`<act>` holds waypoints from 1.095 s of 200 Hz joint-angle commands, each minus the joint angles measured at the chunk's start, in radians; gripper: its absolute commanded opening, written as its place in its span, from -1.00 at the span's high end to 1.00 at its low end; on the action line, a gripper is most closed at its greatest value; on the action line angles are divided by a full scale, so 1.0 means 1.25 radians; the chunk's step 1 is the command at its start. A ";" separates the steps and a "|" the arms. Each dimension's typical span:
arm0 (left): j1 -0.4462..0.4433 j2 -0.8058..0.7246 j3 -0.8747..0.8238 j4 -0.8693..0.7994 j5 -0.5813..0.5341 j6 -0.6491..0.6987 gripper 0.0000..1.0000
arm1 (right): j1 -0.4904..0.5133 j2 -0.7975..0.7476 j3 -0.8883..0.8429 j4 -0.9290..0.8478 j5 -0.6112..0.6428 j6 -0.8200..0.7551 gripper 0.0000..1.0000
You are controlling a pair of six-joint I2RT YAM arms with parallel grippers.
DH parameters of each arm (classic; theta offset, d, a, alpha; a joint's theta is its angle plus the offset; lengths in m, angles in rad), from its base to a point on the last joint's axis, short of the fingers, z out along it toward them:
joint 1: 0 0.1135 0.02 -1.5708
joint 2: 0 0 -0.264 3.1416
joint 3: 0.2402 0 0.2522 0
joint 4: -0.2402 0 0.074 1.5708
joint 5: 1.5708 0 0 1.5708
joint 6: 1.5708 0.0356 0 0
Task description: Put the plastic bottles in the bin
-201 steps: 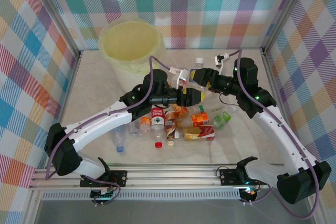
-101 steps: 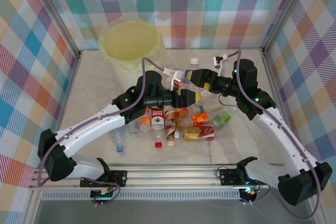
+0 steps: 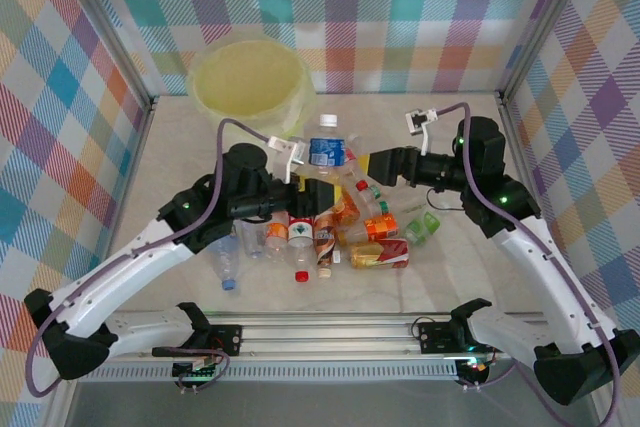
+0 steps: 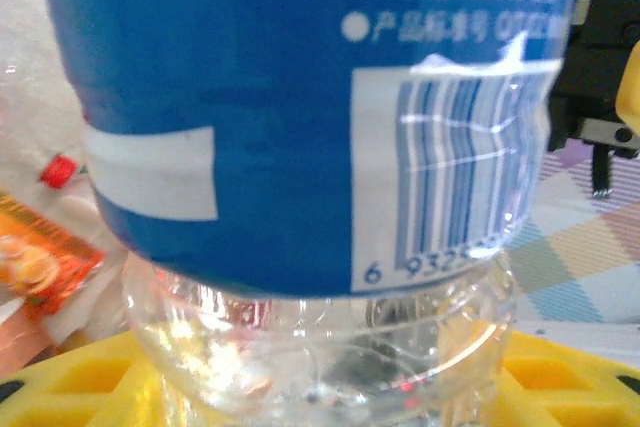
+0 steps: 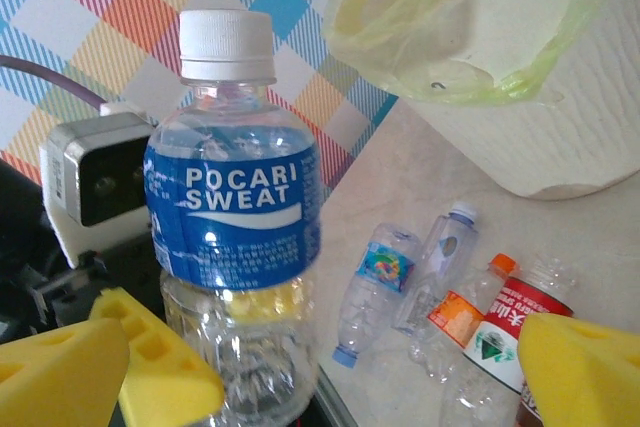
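You are gripping one bottle and not yet binning any. The left gripper is clamping the base of the blue-labelled bottle, which is standing upright with its white cap on top. In the left wrist view its clear bottom is sitting between the yellow pads. The right gripper is hanging just to the right of that bottle with its fingers spread wide and nothing between them.

The bin is standing beyond the left gripper and off to its left, well apart from it. Looking down into the yellowish bag, you are seeing no bottle inside, so I am judging the task as barely begun. The held bottle has to travel over the rim before it counts.

The pile of bottles is lying directly on the near side of both grippers, toward the arm bases. It holds roughly ten bottles with red, orange and green labels or caps, some overlapping. Two clear ones are lying further left, under the left arm. All of those are waiting to be picked.

You are working on a pale, marble-looking table, flat and matte. Plaid cloth walls are closing it in on three sides, and an aluminium rail is running along the near edge.
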 commanded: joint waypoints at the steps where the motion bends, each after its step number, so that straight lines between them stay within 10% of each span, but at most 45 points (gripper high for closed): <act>1: 0.017 -0.017 0.070 -0.149 -0.063 0.082 -0.18 | 0.001 -0.059 0.021 -0.051 0.005 -0.093 -0.99; 131: 0.230 0.288 0.533 -0.419 -0.191 0.292 -0.18 | 0.001 -0.187 0.145 -0.160 0.124 -0.195 -0.99; 219: 0.335 0.419 0.691 -0.432 -0.316 0.389 -0.18 | 0.002 -0.317 -0.129 0.014 0.129 -0.218 -0.99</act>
